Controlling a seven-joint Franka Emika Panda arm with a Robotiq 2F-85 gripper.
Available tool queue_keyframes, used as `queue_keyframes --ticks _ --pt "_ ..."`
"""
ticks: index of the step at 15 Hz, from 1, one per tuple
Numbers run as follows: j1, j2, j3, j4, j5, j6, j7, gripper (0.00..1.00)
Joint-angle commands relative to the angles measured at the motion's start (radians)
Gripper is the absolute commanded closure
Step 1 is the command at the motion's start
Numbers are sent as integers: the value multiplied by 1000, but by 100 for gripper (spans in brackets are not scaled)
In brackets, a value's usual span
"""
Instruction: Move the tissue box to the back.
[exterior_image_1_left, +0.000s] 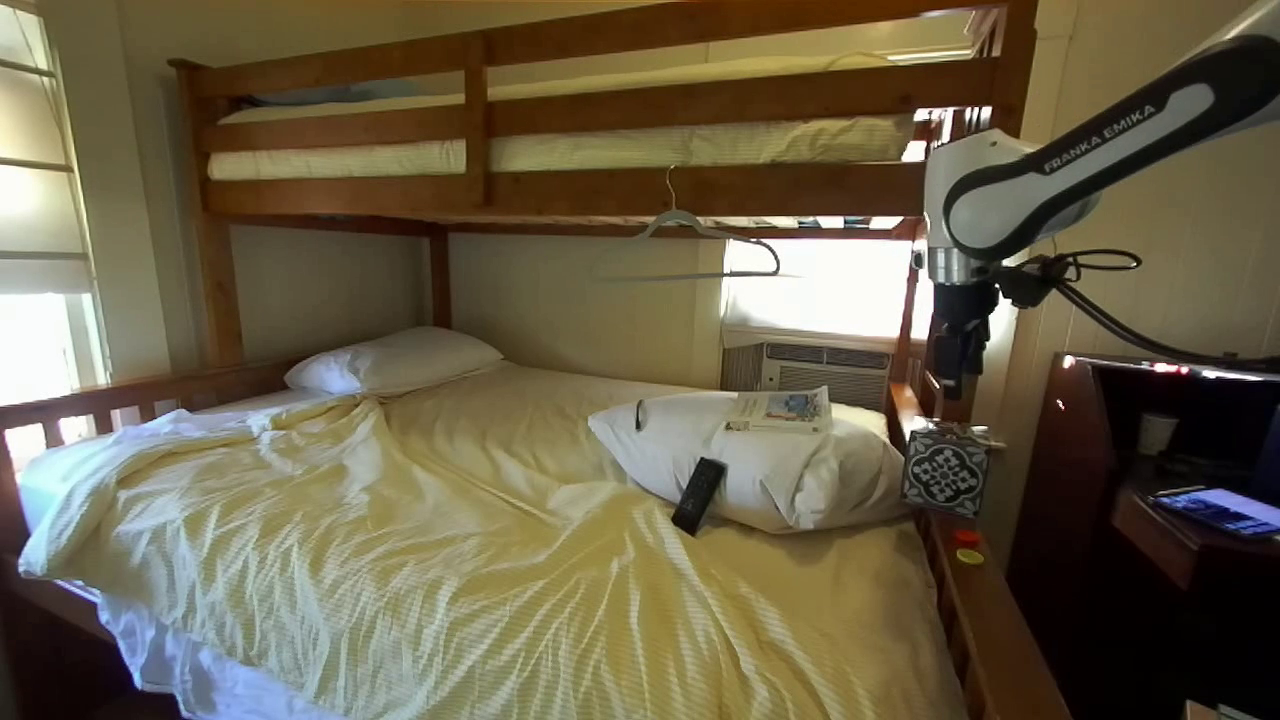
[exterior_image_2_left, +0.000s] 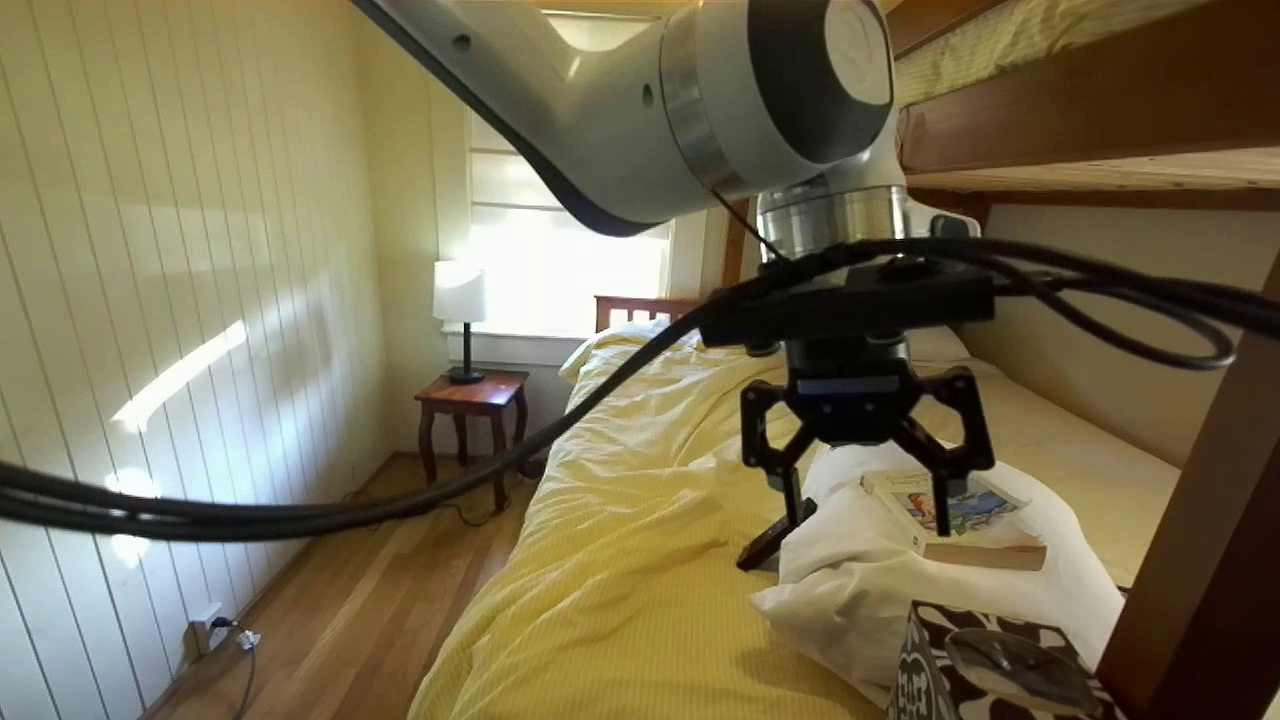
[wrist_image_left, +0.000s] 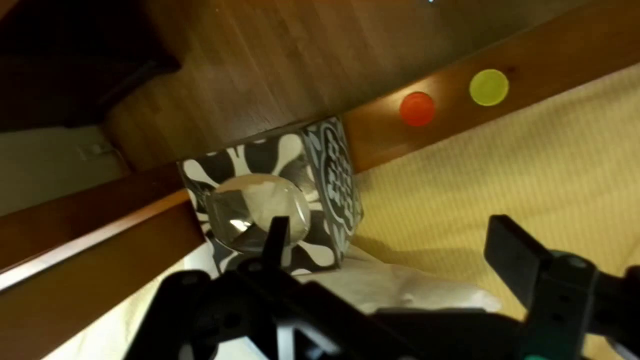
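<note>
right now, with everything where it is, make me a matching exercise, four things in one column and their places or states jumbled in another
Things:
1. tissue box
2. remote
3. book
4. hand

Places or states:
A. lying on top of the pillow
B. open, holding nothing
C. black, at the pillow's edge
D. on the wooden rail, near the red disc

Right pairs: 1-D, 2-C, 3-A, 4-B

Book (exterior_image_1_left: 785, 411) lies on pillow (exterior_image_1_left: 765, 468) — tissue box (exterior_image_1_left: 944, 473) beside.
</note>
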Motion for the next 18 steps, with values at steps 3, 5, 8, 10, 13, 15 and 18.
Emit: queue_keyframes --ticks 3,5,8,10,13,15,18 --pt "-55 67 -8 -25 -184 101 137 0" --pt "-53 98 -26 -31 -169 173 134 0" --pt "-56 142 -47 -46 -140 271 115 0" --pt "-57 167 -55 -51 -127 316 113 0" --pt "-53 193 -65 -61 -77 374 80 0" --pt "-49 207 -69 -70 -25 409 37 0" --pt "-53 234 -78 -72 56 447 -44 0"
